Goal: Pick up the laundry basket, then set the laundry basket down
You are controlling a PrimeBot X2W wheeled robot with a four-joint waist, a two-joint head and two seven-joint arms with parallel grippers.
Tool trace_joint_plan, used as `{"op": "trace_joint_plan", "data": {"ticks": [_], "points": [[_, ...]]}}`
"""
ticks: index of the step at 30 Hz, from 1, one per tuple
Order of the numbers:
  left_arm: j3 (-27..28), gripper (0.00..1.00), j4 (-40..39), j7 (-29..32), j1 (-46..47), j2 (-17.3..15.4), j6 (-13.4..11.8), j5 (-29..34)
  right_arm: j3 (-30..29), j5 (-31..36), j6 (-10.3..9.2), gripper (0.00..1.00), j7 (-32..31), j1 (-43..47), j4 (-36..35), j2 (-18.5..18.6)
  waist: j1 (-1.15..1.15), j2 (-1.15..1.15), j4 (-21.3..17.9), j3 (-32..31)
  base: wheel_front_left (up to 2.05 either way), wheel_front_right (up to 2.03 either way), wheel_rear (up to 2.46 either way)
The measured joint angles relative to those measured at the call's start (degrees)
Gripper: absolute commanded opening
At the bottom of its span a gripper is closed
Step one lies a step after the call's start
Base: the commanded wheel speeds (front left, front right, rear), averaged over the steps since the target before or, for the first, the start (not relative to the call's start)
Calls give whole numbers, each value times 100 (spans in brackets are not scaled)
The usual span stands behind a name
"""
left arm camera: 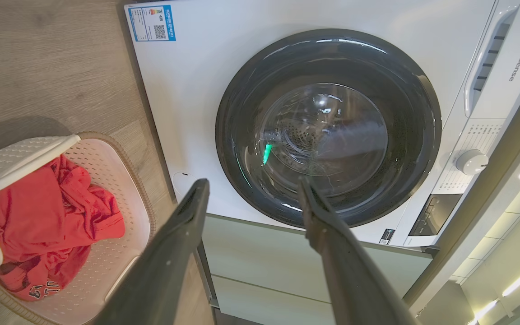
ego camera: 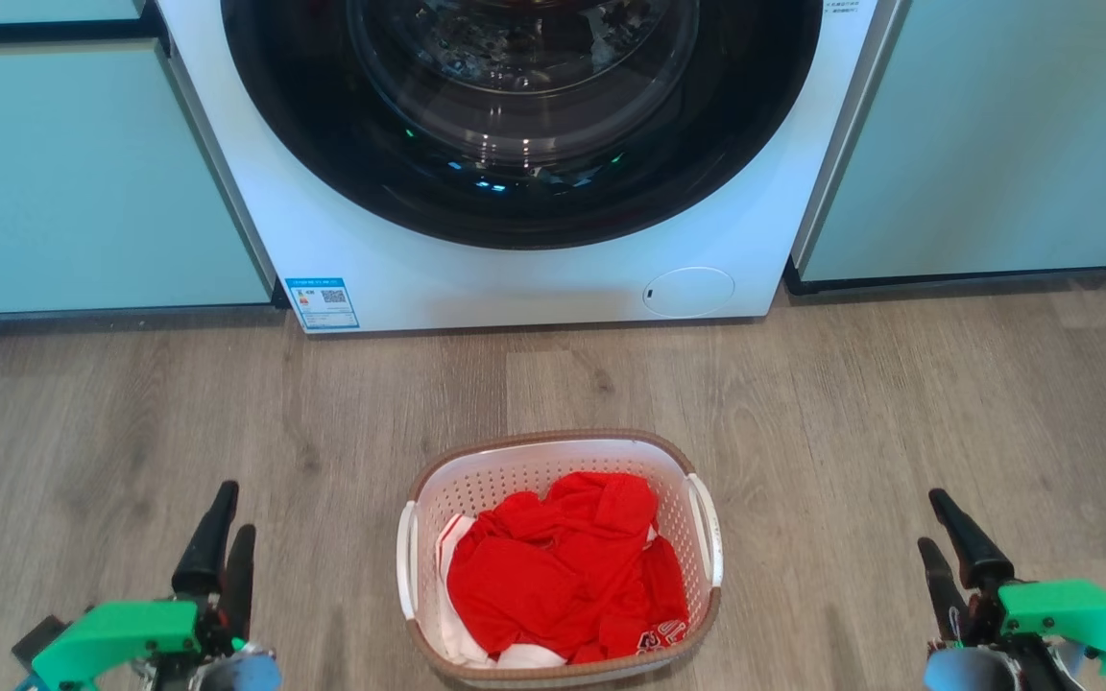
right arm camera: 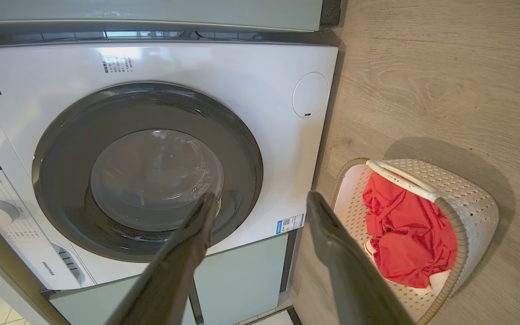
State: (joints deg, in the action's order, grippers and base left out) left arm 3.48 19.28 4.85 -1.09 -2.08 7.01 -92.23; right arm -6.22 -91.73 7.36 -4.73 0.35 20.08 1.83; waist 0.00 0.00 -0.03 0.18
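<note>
In the head view, the laundry basket [ego camera: 553, 440] is sitting on the wooden floor [ego camera: 899, 403], low in the middle of the picture, a little way in front of the washing machine [ego camera: 534, 278] with bare boards lying between them. Red clothes [ego camera: 553, 566] are lying heaped inside it, with some white cloth peeking out underneath. The left gripper [ego camera: 235, 511] is hovering at the lower left and the right gripper [ego camera: 931, 521] at the lower right, each well apart from the laundry basket and touching nothing. Pale green cabinets [ego camera: 83, 173] are flanking the machine on both sides.

In the left wrist view, the left gripper [left arm camera: 253, 183] is holding its two fingers spread wide with nothing between them, pointing toward the machine's round dark door [left arm camera: 327, 131]. The laundry basket [left arm camera: 142, 198] is showing at the left edge, one white handle [left arm camera: 30, 163] facing the camera, and nothing is blocking the way to it.

In the right wrist view, the right gripper [right arm camera: 261, 196] is likewise standing wide and empty, its fingers framing the machine's lower corner and a small blue label [right arm camera: 290, 223]. The laundry basket [right arm camera: 472, 203] is resting on the floor just right of the fingers, not touching them, its other handle [right arm camera: 400, 180] arching over the red clothes [right arm camera: 404, 234]
</note>
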Motion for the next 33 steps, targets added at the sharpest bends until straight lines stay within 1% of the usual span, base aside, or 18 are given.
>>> {"op": "trace_joint_plan", "data": {"ticks": [8,11,18,24,25,33], "points": [[-79,100,-181,-133,0,1,-52,250,40,328,0,100,88,1,-94,0,0,0,3,3,0,0,0],[-88,100,-249,-192,0,1,-57,404,53,554,0,100,152,1,-165,0,0,0,5,5,0,0,0],[-129,100,-504,-299,-1,1,-159,842,124,1125,0,100,276,1,-331,0,0,0,7,14,0,0,0],[-242,100,-706,-401,0,0,-252,1380,209,1594,0,100,380,1,-495,0,0,0,8,27,0,0,0],[-294,100,-770,-425,0,1,-259,1597,227,1746,0,100,401,1,-548,0,0,0,8,32,0,0,0],[-444,100,-967,-553,-1,-1,-360,2571,286,2442,0,100,543,2,-721,1,0,0,8,49,0,0,0]]}}
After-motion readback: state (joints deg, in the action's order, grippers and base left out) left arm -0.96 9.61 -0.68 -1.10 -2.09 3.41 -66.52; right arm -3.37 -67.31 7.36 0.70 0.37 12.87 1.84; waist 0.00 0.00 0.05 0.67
